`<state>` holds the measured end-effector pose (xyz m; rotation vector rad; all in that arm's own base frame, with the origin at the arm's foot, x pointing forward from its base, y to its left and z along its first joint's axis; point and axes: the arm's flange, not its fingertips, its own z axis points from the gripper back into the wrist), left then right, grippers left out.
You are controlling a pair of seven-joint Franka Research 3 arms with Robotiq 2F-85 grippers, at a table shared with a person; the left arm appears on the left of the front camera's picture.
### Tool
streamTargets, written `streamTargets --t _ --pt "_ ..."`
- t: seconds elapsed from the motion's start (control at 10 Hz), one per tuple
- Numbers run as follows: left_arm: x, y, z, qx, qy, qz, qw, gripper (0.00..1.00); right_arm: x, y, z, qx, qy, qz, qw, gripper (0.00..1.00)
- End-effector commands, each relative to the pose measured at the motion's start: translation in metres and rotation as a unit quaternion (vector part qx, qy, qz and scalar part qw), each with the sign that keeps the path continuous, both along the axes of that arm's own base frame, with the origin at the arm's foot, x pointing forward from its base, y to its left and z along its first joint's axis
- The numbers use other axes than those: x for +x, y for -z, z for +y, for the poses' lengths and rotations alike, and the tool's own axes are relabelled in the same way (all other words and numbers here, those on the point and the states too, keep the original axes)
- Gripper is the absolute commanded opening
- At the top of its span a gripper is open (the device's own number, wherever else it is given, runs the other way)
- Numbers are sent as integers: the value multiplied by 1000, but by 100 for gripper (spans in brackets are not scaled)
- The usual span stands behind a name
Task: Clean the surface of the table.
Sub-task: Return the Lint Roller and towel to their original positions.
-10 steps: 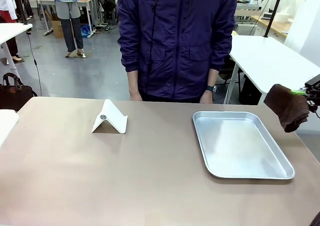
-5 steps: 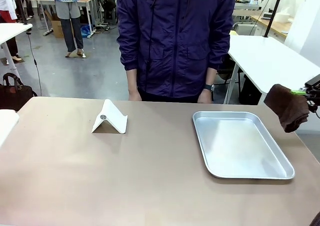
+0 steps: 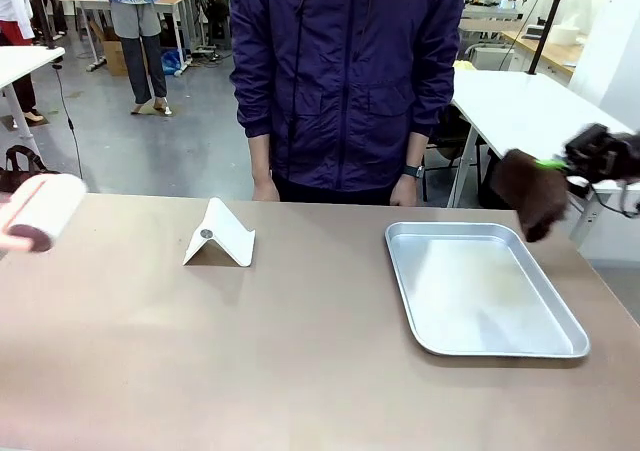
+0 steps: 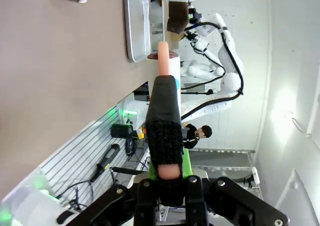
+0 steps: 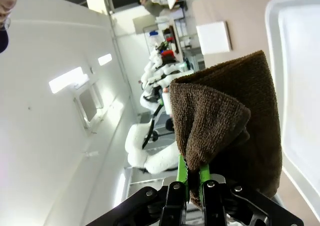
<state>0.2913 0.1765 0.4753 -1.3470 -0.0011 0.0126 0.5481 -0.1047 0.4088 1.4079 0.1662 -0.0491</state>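
Observation:
The table (image 3: 300,351) has a wide brownish-taupe top. At its left edge a white lint roller (image 3: 48,209) with a pink handle hovers well above the surface. In the left wrist view my left gripper (image 4: 165,93) is shut on that pink handle, and the white roll (image 4: 169,65) sticks out past the fingertips. My right gripper (image 3: 553,163) is shut on a dark brown cloth (image 3: 528,191), which hangs above the far right corner of the metal tray (image 3: 430,341). The right wrist view shows the cloth (image 5: 225,121) pinched between the green pads (image 5: 181,176).
A white folded stand (image 3: 220,236) sits on the far left-middle of the table. A person in a dark blue jacket (image 3: 345,81) stands at the far edge with hands down. White tables stand behind on the right (image 3: 530,111).
My right gripper has swung left and slightly up with the cloth, to the tray's far right corner. The lint roller has risen into view at the left edge.

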Motion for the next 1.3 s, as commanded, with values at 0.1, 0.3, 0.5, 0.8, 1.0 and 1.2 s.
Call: streamTargets --t 0.1,0.3,0.5,0.8,1.0,1.2 --pt "22 -52 -109 80 -13 42 996 19 2 -27 115 -33 28 -43 998 10" --pt "19 -68 -175 177 -52 40 982 19 -11 -29 191 -49 -9 -45 998 10" --pt "28 -79 -213 240 -77 4 968 19 -21 -10 246 -40 -9 -29 999 10" --pt "59 -76 -265 301 -1 -49 953 19 -30 32 297 -75 -16 -9 997 10" --pt "78 -55 -289 340 27 -79 937 19 -30 60 313 -79 24 -7 997 10" --pt "104 -35 -302 356 28 -63 932 19 -33 83 323 -102 15 3 995 10"
